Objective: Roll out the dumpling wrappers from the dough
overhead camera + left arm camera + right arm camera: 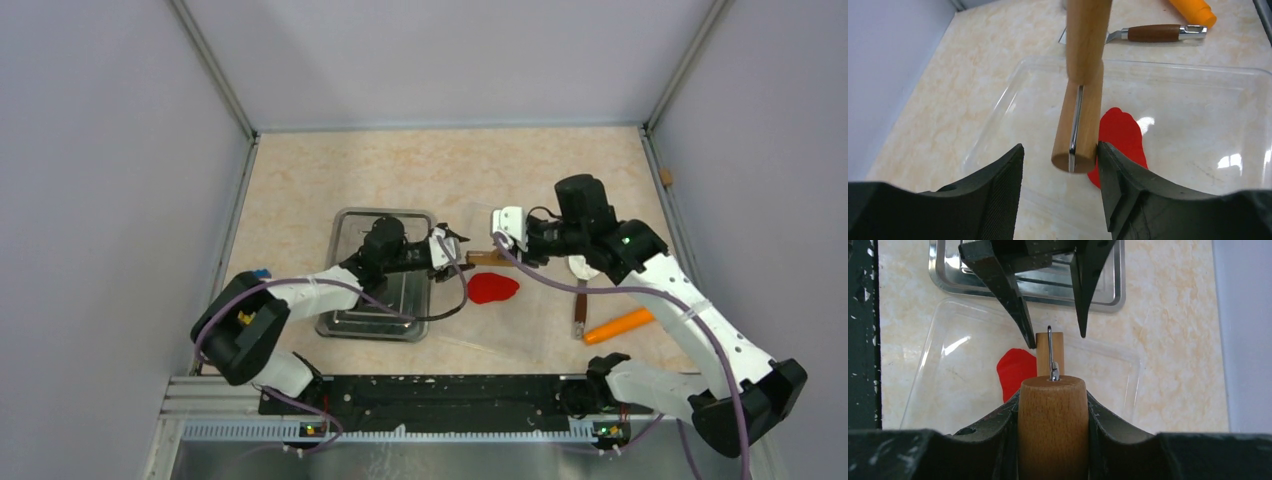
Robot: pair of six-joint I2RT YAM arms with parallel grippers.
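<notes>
The dough (pixel 493 288) is a flat irregular red piece on a clear plastic tray (pixel 540 330). It also shows in the left wrist view (pixel 1122 131) and the right wrist view (pixel 1015 372). My right gripper (pixel 507 238) (pixel 1053 402) is shut on the handle of a wooden rolling pin (pixel 1052 430), held above the dough's edge. My left gripper (pixel 455 246) (pixel 1060 160) is open, its jaws on either side of the pin's far end (pixel 1080 130); one finger (pixel 1118 185) touches the wood. No round wrapper is in view.
A metal tray (pixel 345 215) sits under the left arm, left of the clear tray. A wooden-handled tool (pixel 580 305) (pixel 1158 33) and an orange cylinder (pixel 618 326) (pixel 1193 10) lie at the right. A white object (pixel 583 268) lies under the right arm.
</notes>
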